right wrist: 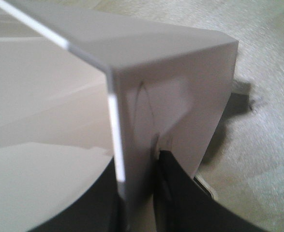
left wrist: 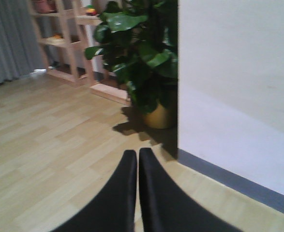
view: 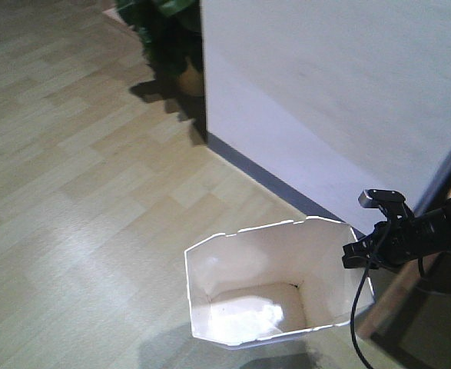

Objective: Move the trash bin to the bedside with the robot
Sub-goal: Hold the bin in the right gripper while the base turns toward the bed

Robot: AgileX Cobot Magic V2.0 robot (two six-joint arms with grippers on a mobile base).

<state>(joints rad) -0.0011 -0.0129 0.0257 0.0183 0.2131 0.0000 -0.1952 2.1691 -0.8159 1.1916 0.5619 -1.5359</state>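
bin (view: 240,261) is held above the floor (view: 71,192), mouth facing up, low in the front view. the long axis of its angular rim runs left to right, at an angle to the wall (view: 325,92). right gripper (view: 353,257) comes in from the right and is clamped on the bin's right rim: in the wrist view one finger (right wrist: 180,198) is outside the wall and one inside, right by a rim corner. a black cable (view: 357,307) hangs from the arm beside the bin. left gripper (left wrist: 137,154) is closed on nothing, fingers pressed together, pointing across bare floor. ahead of it: a leafy plant (left wrist: 142,53) in a pot (left wrist: 158,116) at the wall's corner, a shelf (left wrist: 69,43) and a curtain (left wrist: 6,38) behind. a grey baseboard (view: 271,178) runs just behind the bin. a wooden edge (view: 398,296) sits right of the bin; can't tell what it is.
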